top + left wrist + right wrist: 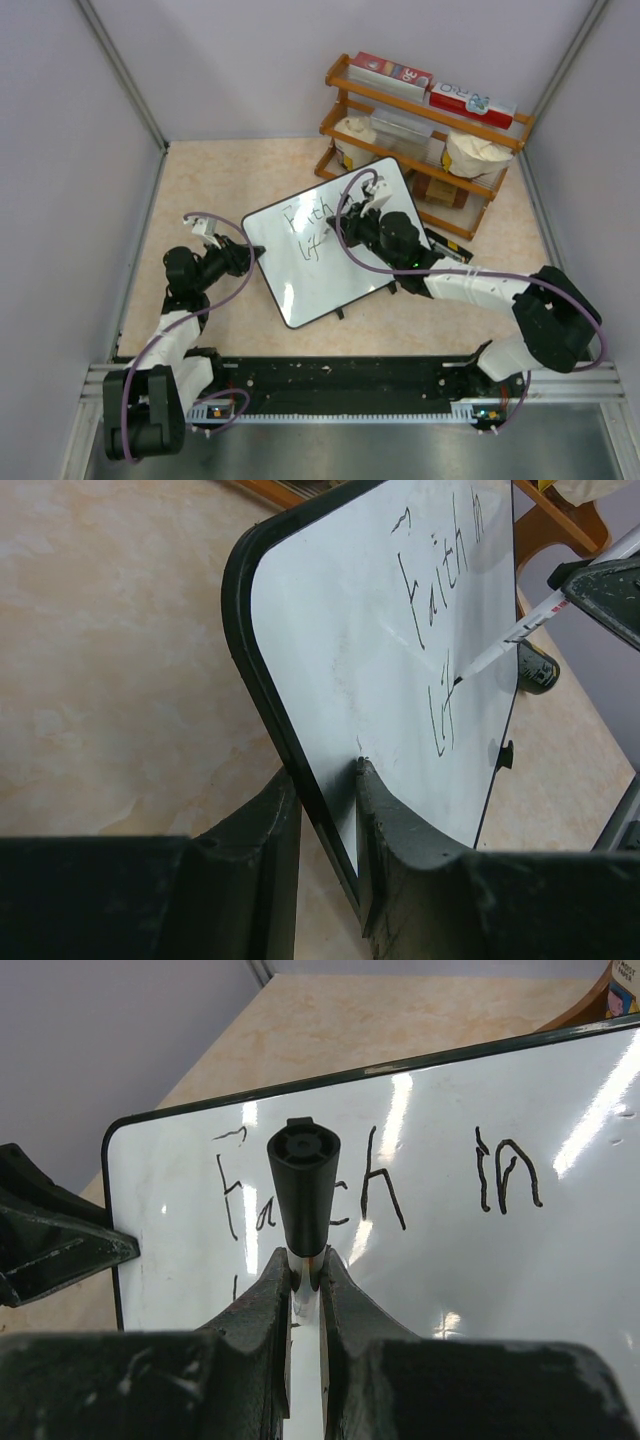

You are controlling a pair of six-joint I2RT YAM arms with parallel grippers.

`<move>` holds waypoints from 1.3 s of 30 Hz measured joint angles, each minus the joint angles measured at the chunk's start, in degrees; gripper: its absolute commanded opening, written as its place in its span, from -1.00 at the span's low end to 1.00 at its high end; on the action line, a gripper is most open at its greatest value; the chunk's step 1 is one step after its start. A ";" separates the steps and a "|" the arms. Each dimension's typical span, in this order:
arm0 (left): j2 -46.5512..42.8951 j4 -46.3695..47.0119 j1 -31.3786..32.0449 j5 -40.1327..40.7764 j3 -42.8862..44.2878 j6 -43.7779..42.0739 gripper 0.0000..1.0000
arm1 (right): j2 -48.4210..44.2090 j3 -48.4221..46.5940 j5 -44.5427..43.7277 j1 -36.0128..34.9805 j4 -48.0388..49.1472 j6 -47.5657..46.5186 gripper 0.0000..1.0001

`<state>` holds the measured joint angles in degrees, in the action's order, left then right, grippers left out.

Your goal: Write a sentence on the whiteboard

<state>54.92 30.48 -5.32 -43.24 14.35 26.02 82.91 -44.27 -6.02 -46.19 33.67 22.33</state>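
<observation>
White black-rimmed rectangular whiteboard [312, 288], rim clamped in the left gripper [326, 780], lies diagonally between the arms, its black handwritten sentence [305, 222] due to continue rightward from the tip of the white marker [505, 640] pinched in the right gripper [305, 1260].

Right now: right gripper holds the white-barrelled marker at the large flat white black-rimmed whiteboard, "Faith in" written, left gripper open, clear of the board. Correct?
Not quite. The left gripper is shut on the whiteboard, a finger on each face at its rim; the left wrist view shows it. The right gripper does hold the marker, and "Faith in" is written.
</observation>
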 measured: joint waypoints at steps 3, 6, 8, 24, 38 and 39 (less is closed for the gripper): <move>0.00 0.07 0.00 -0.07 0.00 0.00 -1.00 | -1.22 0.42 -0.20 0.15 -0.48 -0.33 -1.00; 0.00 0.11 0.00 -0.07 0.00 0.00 -1.00 | -2.82 1.07 -0.31 0.35 -1.05 -0.61 -1.00; 0.00 0.11 0.00 -0.07 0.00 0.00 -1.00 | -3.58 1.11 -0.37 0.37 -1.22 -0.81 -1.00; 0.00 0.17 0.00 -0.11 0.00 0.00 -1.00 | -1.73 1.11 2.51 1.01 -1.92 -0.33 -1.00; 0.00 0.17 0.00 -0.04 0.00 0.00 -1.00 | -1.27 1.11 0.46 1.01 -1.77 0.46 -1.00; 0.00 0.17 0.00 -0.04 0.00 0.00 -1.00 | -1.27 1.11 -0.09 1.01 -1.77 0.46 -1.00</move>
<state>54.92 30.65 -5.32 -43.29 14.35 26.02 81.65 -43.16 -6.11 -45.19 31.90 22.79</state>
